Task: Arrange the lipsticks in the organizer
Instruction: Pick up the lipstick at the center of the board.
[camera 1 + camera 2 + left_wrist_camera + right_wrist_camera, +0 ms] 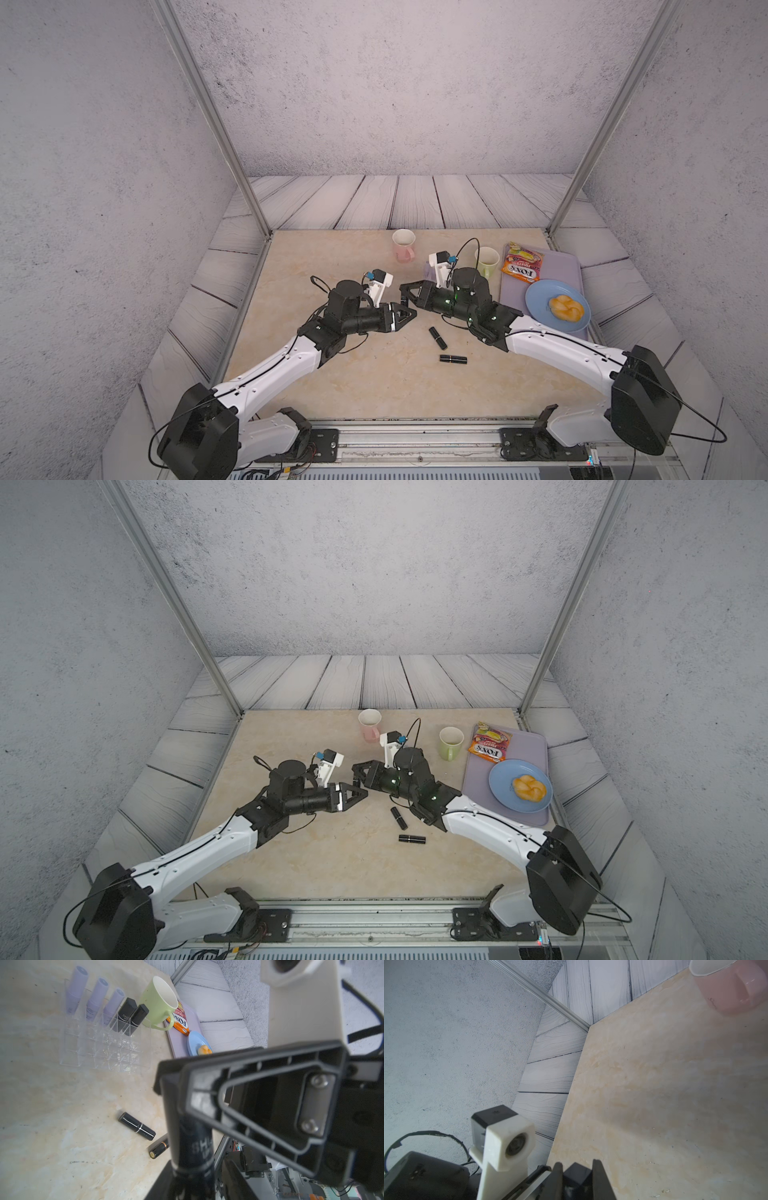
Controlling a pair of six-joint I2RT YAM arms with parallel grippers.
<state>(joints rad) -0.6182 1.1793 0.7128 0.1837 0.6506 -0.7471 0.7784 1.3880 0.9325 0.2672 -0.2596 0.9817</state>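
Note:
The two grippers meet over the middle of the table. My right gripper (402,289) (576,1165) is shut on the top end of a black lipstick (402,297) (195,1147) that hangs downward. My left gripper (409,312) (195,1167) has its jaws around the lower part, one touching and a thin gap at the other. The clear organizer (93,1053) holds three lilac lipsticks (97,997) and two black ones (125,1014) upright in its far cells. Two more black lipsticks (437,337) (453,359) lie loose on the table.
A pink mug (403,245) stands at the back and a green mug (487,261) beside the organizer. At the right, a lilac tray (557,266) carries a candy bag (523,264) and a blue plate (540,299) with a bun (566,307).

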